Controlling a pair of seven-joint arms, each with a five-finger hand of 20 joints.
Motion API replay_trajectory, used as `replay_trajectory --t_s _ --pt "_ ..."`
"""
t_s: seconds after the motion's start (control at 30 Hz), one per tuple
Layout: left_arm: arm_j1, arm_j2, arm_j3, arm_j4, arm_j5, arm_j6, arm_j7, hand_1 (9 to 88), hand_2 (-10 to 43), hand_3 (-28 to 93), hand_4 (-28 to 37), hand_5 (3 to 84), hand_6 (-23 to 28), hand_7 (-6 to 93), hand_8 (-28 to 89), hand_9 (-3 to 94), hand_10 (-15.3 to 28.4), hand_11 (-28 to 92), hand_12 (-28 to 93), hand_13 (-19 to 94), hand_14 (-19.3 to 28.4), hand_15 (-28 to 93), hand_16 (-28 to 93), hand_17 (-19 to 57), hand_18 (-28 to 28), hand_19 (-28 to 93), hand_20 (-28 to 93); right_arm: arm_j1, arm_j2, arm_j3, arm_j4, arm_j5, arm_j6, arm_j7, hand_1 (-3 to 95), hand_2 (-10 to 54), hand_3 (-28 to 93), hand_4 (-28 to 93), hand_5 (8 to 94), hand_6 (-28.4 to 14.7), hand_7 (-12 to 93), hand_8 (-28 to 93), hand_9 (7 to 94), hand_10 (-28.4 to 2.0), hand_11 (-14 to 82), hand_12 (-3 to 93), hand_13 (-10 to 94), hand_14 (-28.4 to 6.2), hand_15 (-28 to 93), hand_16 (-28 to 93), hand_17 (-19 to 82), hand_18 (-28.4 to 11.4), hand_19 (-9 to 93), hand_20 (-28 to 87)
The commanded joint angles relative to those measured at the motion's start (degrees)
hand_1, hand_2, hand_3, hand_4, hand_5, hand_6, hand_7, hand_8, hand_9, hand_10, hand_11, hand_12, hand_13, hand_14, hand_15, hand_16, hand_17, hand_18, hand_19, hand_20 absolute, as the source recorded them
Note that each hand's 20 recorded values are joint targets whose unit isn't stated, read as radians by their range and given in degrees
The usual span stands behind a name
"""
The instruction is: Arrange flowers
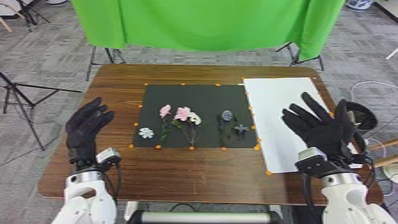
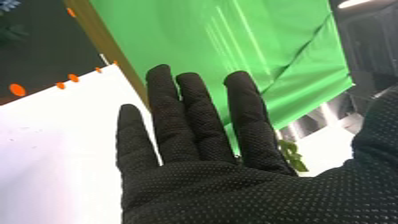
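The right hand (image 1: 322, 132), fingers apart, may drag the white flower (image 1: 195, 119) because the larger pink flower (image 1: 182, 113) crowds it, toward nine o'clock.

Bright green cloth (image 1: 213, 25); brown table (image 1: 195, 175); near-black mat (image 1: 195, 93) and white sheet (image 1: 277, 115), orange dots (image 1: 131, 146) along their edges. Pink flowers (image 1: 183, 114), white flower (image 1: 146, 133), blue-grey flower (image 1: 226, 116). Left hand (image 1: 84, 129) black; right hand (image 1: 322, 132) black, patterned with tiny pale dots.

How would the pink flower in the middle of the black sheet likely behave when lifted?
The pink flower looks apt to bend or swing, its stems being thin. It would probably feel top-heavy, with the blooms bunched at one end. Lying flat on the black sheet, it seems unlikely to roll far.
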Motion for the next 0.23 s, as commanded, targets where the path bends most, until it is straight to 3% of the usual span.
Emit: replay_trajectory --t_s 0.03,0.1,0.23 --pt "1.62 0.41 -0.15 0.73 0.81 -1.25 -0.77 38.1 -2.4 70 -12.3 49.9 0.3 22.7 -9 48.6 12.3 28 14 47 16.2 33 -4 19.4 17.1 45 13 -1.59 0.60 1.71 -0.19 -5.11 -0.18 -0.30 3.9 2.2 75 -18 43.1 -0.4 12 -8 46.2 -16.0 5.9 18.7 39 -16.0 12 22 16 -15.6 6 27" --pt "1.65 0.40 -0.34 0.62 0.71 -1.23 -1.04 37.9 -2.2 70 -12.5 50.3 0.5 22.7 -9 48.8 12.4 28 14 47 16.2 33 -4 19.5 17.1 44 14 -1.35 0.37 1.85 0.14 -16.82 1.23 1.10 3.8 2.2 75 -18 43.5 -0.3 12 -8 46.6 -15.9 5.9 18.6 39 -16.0 12 22 16 -15.6 6 27" --pt "2.15 0.56 -0.98 0.38 0.87 -1.95 -1.55 37.3 -2.3 71 -12.8 50.4 0.5 22.6 -9 49.2 12.4 27 14 47 16.2 32 -4 19.5 16.7 41 14 -0.81 0.06 2.41 0.83 -24.67 -3.32 2.41 3.9 2.0 75 -18 44.3 -0.2 13 -8 46.7 -15.9 5.9 18.5 38 -16.1 12 22 16 -15.7 6 27"
